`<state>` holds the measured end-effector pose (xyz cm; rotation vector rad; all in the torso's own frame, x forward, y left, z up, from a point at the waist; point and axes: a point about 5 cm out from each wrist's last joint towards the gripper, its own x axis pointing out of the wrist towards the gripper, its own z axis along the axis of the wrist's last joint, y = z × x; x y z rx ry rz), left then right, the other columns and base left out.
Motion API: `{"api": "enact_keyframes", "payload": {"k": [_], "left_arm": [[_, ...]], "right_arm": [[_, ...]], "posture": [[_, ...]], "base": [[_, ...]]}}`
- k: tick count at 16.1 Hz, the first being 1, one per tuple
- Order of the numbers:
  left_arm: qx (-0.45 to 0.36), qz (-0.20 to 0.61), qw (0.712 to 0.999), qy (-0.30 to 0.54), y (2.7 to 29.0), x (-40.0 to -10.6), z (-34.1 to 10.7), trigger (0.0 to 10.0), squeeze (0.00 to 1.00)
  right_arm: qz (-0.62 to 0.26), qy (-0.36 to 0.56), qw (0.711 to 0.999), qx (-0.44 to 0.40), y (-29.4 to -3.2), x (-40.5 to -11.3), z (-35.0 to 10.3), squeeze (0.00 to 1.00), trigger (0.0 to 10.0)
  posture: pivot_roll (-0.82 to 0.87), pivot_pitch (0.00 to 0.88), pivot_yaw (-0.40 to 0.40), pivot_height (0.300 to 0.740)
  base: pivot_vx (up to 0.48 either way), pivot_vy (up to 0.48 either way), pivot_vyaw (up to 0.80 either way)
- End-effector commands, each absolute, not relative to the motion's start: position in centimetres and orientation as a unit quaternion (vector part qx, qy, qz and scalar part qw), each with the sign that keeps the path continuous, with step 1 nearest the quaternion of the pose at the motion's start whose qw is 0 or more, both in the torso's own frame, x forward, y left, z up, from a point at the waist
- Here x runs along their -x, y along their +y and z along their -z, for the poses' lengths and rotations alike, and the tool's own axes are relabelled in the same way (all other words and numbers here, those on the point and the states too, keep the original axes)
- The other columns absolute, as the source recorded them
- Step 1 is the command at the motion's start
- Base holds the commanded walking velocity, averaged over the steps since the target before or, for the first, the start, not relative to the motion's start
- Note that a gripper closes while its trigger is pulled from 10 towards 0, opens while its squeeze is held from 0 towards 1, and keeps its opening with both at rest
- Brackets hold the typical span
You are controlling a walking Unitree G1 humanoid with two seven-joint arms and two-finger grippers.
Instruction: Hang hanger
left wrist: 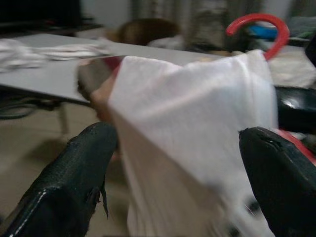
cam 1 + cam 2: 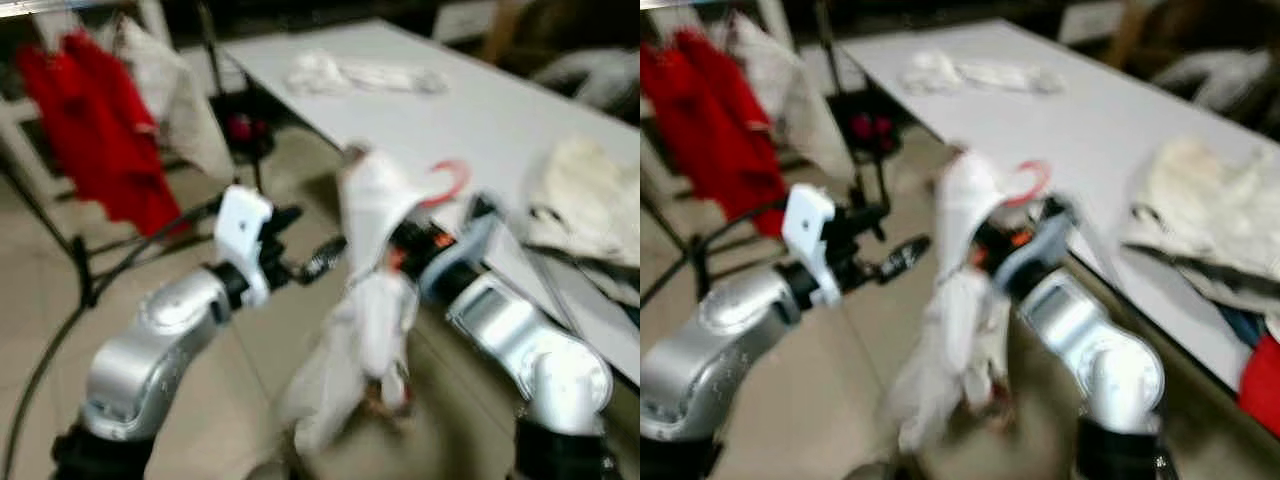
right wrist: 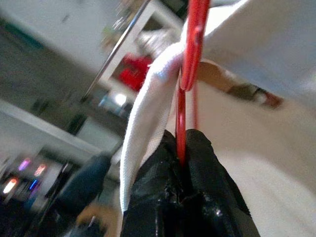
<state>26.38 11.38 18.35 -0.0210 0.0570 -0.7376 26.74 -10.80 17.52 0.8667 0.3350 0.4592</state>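
- The right claw [image 3: 180, 163] is pinched tight on the thin red plastic hanger [image 3: 190, 74]. Its two black fingers [image 3: 207, 197] press together on the red bar.
- A soft white cloth garment [image 2: 370, 300] hangs on that hanger and droops down in front of the robot, up in the air between the two arms.
- The red hook [image 2: 450, 180] sticks out at the top, near the edge of the big white table [image 2: 500, 110].
- The left claw [image 1: 177, 163] is wide open and holds nothing. The white garment sits just in front of its fingers [image 1: 74, 182].
- I think the hanger is light and stiff, but thin and a bit slippery. The cloth is floppy and could slide off.
- The best place to hold is the red bar near the hook, not the cloth.
- A clothes rack with a red garment [image 2: 90, 130] stands well apart, on the robot's left.
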Motion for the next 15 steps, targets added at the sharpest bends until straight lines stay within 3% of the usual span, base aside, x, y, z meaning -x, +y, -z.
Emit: {"api": "enact_keyframes", "payload": {"k": [1, 5, 6, 12, 15], "left_arm": [[0.009, 0.367, 0.93, 0.017, 10.9, -26.3, -18.6, 10.0, 1.0], [0.001, 0.336, 0.942, 0.007, 11.6, -26.8, -18.8, 10.0, 1.0], [-0.004, 0.321, 0.947, 0.005, 12.0, -27.0, -18.9, 10.0, 1.0], [-0.019, 0.299, 0.954, 0.014, 12.5, -27.5, -18.3, 10.0, 1.0], [-0.035, 0.259, 0.965, 0.028, 13.4, -28.4, -17.5, 10.0, 1.0]], "right_arm": [[-0.227, 0.146, 0.872, -0.409, -11.0, -26.5, -18.1, 0.0, 10.0], [-0.169, 0.15, 0.898, -0.377, -11.8, -27.2, -17.1, 0.0, 10.0], [-0.145, 0.163, 0.937, -0.271, -12.6, -27.5, -16.0, 0.0, 10.0], [-0.12, 0.188, 0.947, -0.231, -13.8, -27.1, -14.2, 0.0, 10.0], [-0.148, 0.124, 0.976, -0.105, -13.4, -27.4, -15.6, 0.0, 10.0]], "posture": [[0.01, 0.004, 0.019, 0.74], [0.01, 0.011, 0.01, 0.74], [0.01, 0.011, 0.008, 0.74], [0.0, 0.014, 0.016, 0.74], [-0.01, 0.014, 0.019, 0.74]], "base": [[0.0, 0.0, 0.8], [0.0, 0.0, 0.6], [0.0, 0.0, 0.0], [0.0, 0.0, 0.0], [0.0, 0.0, 0.0]]}}
